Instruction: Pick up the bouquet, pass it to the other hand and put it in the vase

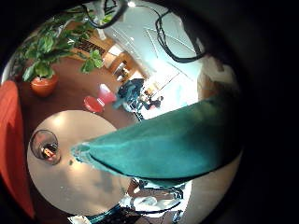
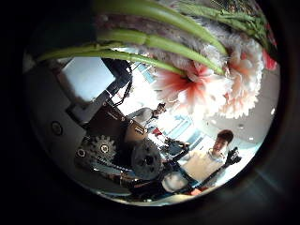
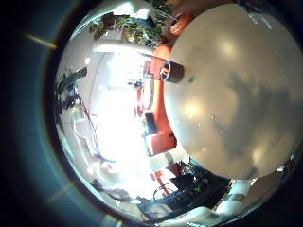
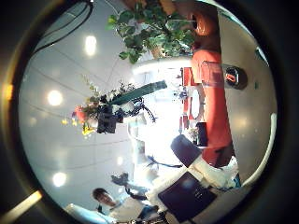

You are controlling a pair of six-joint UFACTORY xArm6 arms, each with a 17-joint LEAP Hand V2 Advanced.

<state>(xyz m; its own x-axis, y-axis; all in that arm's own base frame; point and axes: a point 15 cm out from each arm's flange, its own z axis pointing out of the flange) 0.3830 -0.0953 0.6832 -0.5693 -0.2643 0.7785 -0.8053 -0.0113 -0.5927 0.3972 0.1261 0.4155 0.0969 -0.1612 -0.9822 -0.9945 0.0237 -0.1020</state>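
The bouquet's wrapped stem end crosses close in front of my left palm, high above the round table. Its stems and large blooms fill the left thumb side palm view, beside that hand's own geared parts. From the right palm I see the left hand in the air, curled round the bouquet, with the flowers at one end. The vase, a clear cylinder with a dark base, stands near the table's edge. My right hand holds nothing and is apart from the bouquet.
The round table carries only the vase. Past it are a potted plant, low seats and a long sofa. Room furniture and equipment stand farther off.
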